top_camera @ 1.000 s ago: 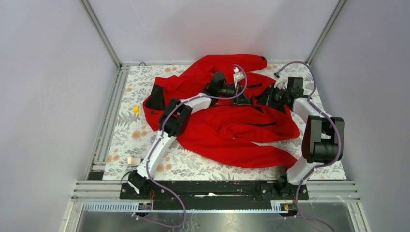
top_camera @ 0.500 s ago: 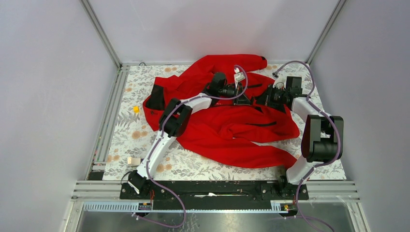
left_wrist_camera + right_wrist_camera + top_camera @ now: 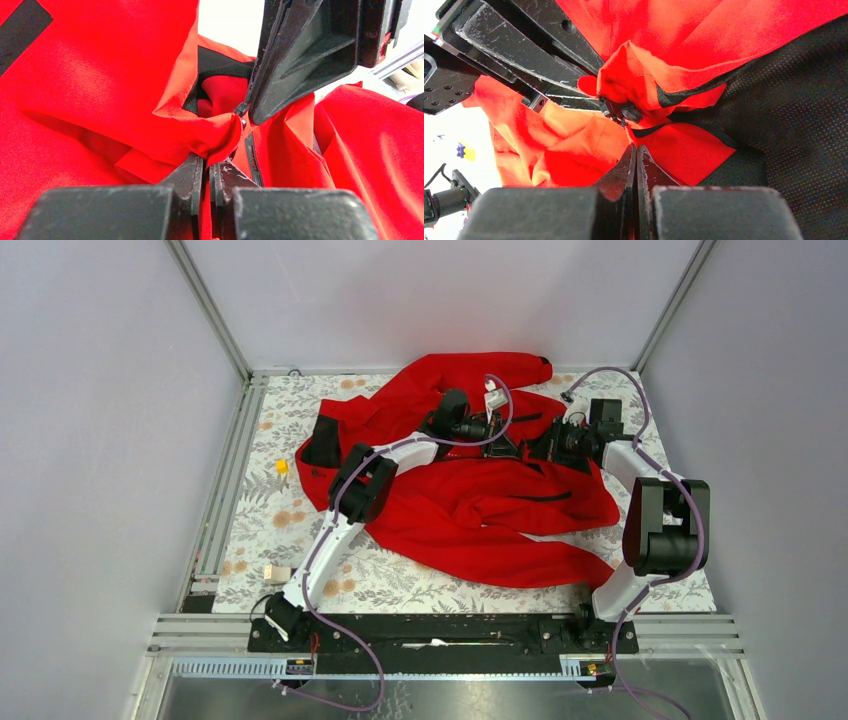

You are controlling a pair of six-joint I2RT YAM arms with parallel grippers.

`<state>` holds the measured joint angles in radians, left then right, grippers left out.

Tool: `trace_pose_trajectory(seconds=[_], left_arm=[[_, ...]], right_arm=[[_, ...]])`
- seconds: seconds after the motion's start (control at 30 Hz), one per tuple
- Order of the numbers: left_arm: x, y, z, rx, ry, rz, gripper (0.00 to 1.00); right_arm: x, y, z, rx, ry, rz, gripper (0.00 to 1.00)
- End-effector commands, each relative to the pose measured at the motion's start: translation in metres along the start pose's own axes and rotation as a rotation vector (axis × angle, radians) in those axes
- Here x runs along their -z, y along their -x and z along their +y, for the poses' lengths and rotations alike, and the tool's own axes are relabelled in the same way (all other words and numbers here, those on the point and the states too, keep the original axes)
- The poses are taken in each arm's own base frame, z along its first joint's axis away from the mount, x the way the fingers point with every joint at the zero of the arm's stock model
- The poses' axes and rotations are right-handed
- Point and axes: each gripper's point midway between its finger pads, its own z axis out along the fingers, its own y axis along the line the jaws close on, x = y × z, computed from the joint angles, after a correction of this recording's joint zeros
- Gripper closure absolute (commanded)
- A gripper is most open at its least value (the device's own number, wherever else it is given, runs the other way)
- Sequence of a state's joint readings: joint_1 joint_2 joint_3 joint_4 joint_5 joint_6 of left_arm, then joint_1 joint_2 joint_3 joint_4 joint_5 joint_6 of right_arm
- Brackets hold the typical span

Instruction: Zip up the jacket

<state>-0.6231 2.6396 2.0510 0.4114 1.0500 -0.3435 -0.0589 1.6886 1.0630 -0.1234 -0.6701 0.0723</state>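
Note:
The red jacket lies crumpled across the floral mat, its black collar lining at the left. Both grippers meet over its middle. My left gripper is shut on a fold of red fabric beside a dark zipper strip. The right gripper is shut, its tips pressed into the fabric edge just below the dark zipper slider. In the left wrist view the right fingers come down onto that same bunch. Black mesh lining fills the right of the right wrist view.
A small yellow piece lies on the mat left of the jacket. A beige block sits near the mat's front left corner. Metal frame rails border the mat, and grey walls close in on three sides.
The right wrist has crept slightly left toward the left gripper. Both grippers stay shut and the jacket has barely shifted.

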Motion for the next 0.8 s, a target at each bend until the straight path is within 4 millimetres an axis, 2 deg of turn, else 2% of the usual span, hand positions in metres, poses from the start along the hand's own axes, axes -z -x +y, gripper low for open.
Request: trace_pose_trajectory(seconds=[0.0, 0.77], left_arm=[[0.0053, 0.0448, -0.0221, -0.105, -0.018, -0.046, 1.0], [0.0024, 0.0395, -0.0198, -0.104, -0.003, -0.027, 1.0]], right_arm=[[0.0037, 0.0166, 0.0091, 0.058, 0.003, -0.03, 1.0], [0.0036, 0.0222, 0.0093, 0.061, -0.008, -0.057, 1.0]])
